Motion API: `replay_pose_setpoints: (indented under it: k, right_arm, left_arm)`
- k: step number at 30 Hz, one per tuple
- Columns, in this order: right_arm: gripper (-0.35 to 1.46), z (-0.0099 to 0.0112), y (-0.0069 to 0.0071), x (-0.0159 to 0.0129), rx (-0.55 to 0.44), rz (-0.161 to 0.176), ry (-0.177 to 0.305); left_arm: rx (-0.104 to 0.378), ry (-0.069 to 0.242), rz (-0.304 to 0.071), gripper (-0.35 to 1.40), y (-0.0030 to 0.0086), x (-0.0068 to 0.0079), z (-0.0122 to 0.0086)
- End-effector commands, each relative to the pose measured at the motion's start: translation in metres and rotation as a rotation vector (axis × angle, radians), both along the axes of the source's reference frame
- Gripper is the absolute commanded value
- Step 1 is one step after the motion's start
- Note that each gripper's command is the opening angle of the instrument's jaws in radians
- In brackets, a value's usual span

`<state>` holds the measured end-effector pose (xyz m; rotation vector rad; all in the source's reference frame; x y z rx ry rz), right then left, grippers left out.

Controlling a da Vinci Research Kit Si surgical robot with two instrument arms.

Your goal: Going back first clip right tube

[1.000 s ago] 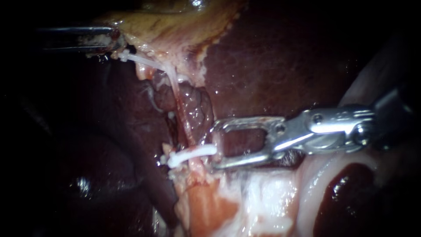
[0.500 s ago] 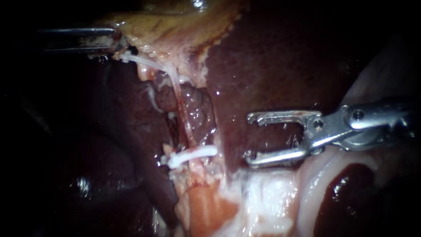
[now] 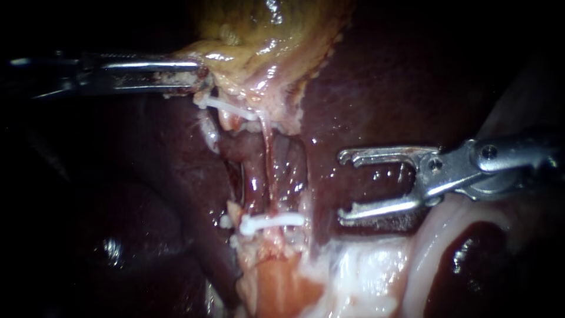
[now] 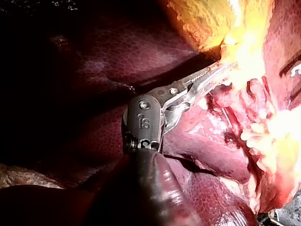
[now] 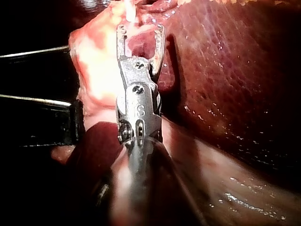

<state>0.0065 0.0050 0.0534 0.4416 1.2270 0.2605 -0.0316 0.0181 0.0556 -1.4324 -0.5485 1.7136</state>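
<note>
A white clip (image 3: 273,222) sits across a thin pale tube (image 3: 269,154) that runs down from the yellow gallbladder (image 3: 265,47). My right instrument (image 3: 341,186) stands to the right of the clip, apart from it, over the dark liver (image 3: 382,88). Its jaws are open and hold nothing. In the right wrist view the right instrument (image 5: 140,29) shows the same gap, with pale tissue ahead of it. My left instrument (image 3: 197,75) is shut on the gallbladder's lower edge. The left wrist view shows the left instrument (image 4: 218,71) closed on that yellow tissue (image 4: 244,47).
Pale white and orange tissue (image 3: 353,271) lies below the clip and under the right instrument's jaws. Dark liver lobes (image 3: 147,194) fill the left side. A white strand (image 3: 226,107) stretches from the left instrument's jaws toward the tube.
My right instrument drew back to the right, off the clip, with its jaws still open. The left instrument carried the gallbladder edge rightward, and the tube now stands more upright.
</note>
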Motion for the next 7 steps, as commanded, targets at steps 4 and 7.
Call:
replay_pose_setpoints:
  k: [4,7]
  right_arm:
    - [0.50,-0.0001,0.0001,0.0000,0.001,0.001,0.000]
    - [0.50,-0.0002,0.0003,0.0002,0.002,0.002,-0.001]
  left_arm:
    - [0.001,0.000,0.000,-0.35,0.0001,0.0001,-0.0002]
    - [0.001,0.000,0.000,-0.35,0.0001,0.0003,-0.0003]
